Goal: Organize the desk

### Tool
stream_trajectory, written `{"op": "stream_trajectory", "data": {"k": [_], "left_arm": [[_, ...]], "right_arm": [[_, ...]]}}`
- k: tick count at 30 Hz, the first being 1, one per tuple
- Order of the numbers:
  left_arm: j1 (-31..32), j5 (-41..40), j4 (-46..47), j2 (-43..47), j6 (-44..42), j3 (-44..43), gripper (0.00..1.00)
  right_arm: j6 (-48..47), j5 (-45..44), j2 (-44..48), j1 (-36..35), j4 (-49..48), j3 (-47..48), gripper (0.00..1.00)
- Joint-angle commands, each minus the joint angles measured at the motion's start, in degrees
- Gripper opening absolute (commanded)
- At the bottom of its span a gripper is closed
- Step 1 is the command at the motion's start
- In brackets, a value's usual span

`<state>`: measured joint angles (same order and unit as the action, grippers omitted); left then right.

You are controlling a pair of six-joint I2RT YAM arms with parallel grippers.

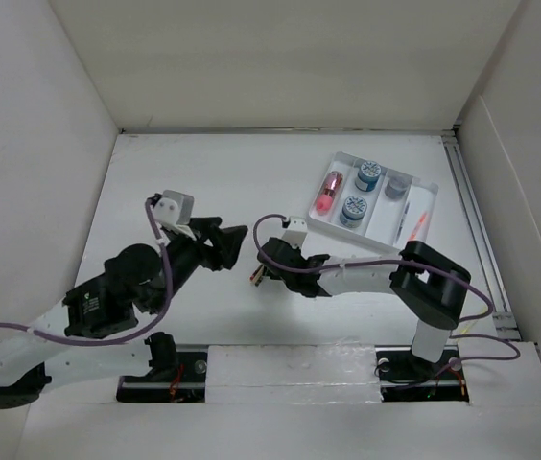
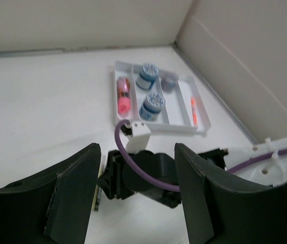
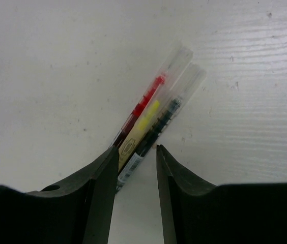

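While the left tool [image 2: 137, 152] gapes empty, the right tool [image 3: 136, 152], narrowly apart, straddles pens [image 3: 156, 109] on the tabletop [image 3: 57, 61]; next, clamp squarely.

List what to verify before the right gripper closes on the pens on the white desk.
1. Right gripper open: ok, jaws parted.
2. Flat on the large white desk, clear red-ink pen and clear black-ink pen: ok.
3. Pens centred in the gap: not ok, they slant off under one finger.
4. Pens separated for a single pick: not ok, they touch side by side.
5. Left gripper clear: ok, open, empty, apart from the pens.
6. Room beside the orange pen in the white compartment tray: cannot tell.
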<state>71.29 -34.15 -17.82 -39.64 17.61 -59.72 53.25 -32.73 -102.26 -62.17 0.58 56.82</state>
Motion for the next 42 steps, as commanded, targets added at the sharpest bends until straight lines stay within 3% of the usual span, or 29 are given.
{"op": "stream_trajectory", "data": {"k": [1, 7, 12, 19, 24, 29, 30, 36, 42], "left_arm": [[0.08, -6.88, 5.7, -0.43, -5.91, -3.73, 0.56], [-1.58, -9.45, 3.59, -8.17, -5.05, -4.26, 0.56], [-12.04, -1.72, 7.36, -2.73, -2.05, 3.02, 0.6], [-19.86, 3.28, 3.41, -8.26, 1.99, 1.36, 0.6], [-27.33, 5.94, 4.28, -6.34, 5.42, 1.8, 0.59], [-28.48, -2.14, 4.38, -0.36, 5.16, 2.77, 0.61], [-28.48, -5.98, 4.29, 0.95, 5.16, 2.94, 0.61], [-28.48, -9.96, 5.25, 4.57, 5.68, 4.35, 0.62], [-28.48, -11.02, 5.26, 3.17, 7.17, 4.0, 0.64]], "right_arm": [[0.89, 0.82, -0.75, 1.0, -5.06, -0.12, 0.41], [2.29, 0.56, -2.07, 1.53, -4.71, -0.39, 0.39], [3.61, -0.05, -1.72, 1.53, -6.03, -2.67, 0.38], [3.96, -2.59, -2.59, 1.0, -4.01, -2.5, 0.34], [3.61, -3.74, -2.95, 1.0, -1.46, -1.71, 0.39], [5.8, -7.43, -1.46, 1.0, 3.46, -2.67, 0.4], [6.33, -8.39, -0.15, 0.39, 3.46, -4.76, 0.36], [6.69, -9.46, 2.5, -0.22, 4.6, -5.93, 0.29], [4.32, -7.79, 0.04, -0.76, 5.84, -2.07, 0.37]]}}
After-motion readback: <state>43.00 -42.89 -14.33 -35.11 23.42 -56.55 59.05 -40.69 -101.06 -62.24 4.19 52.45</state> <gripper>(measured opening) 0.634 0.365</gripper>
